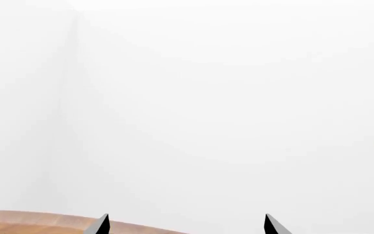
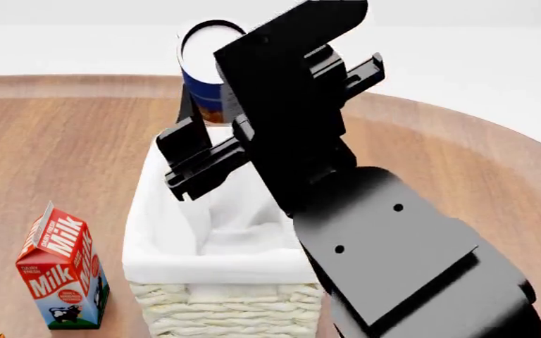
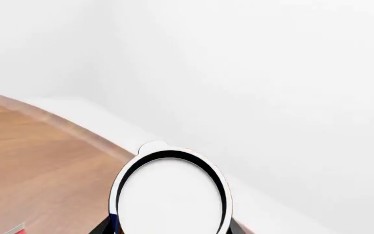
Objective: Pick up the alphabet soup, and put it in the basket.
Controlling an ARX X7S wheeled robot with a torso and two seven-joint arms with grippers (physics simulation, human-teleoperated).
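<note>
The right gripper (image 2: pixel 216 105) is pinching the soup can (image 2: pixel 205 60) upright between its fingers. The basket (image 2: pixel 172 271) is lying directly below the gripper, its long axis running along the arm.

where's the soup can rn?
Head view: alphabet soup is held in the right gripper, above the basket's far end.

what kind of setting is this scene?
Probably a simulated tabletop grocery-packing setup: a round wooden table against blank white walls, a cream wicker basket with white liner, a red milk carton, and a blue-labelled soup can.
</note>
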